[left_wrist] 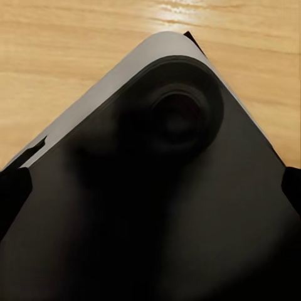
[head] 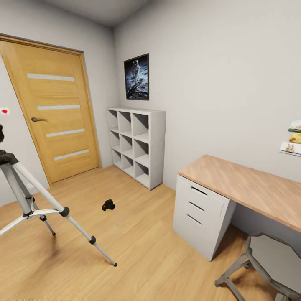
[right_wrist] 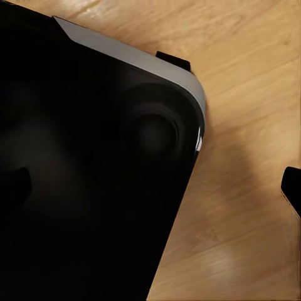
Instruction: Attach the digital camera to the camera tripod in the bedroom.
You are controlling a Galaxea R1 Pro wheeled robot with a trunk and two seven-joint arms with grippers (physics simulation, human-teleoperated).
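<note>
On the light wood floor [head: 146, 251], roughly mid-room: the digital camera [head: 108, 205], small, black, with a red spot showing, lying alone between the camera tripod and the white cube shelf [head: 136, 144].

Camera tripod [head: 29, 200]: at the head view's left edge, silver legs spread, black joints and feet on the floor, black head partly cut off by the frame. Well apart from the camera.

Wooden door [head: 54, 113]: shut, behind the tripod. Framed astronaut picture [head: 136, 77]: on the wall above the shelf.

Desk [head: 246, 188]: wood top, white drawer unit, at right. Grey stool [head: 267, 263]: before it, lower right.

Left gripper: dark fingertips [left_wrist: 12, 191] at the wrist picture's margins over the robot's black base [left_wrist: 163, 207]; jaw state cannot be told.

Right gripper: dark fingertip [right_wrist: 291, 185] at the edge, above floor and the same base; cannot tell either.
</note>
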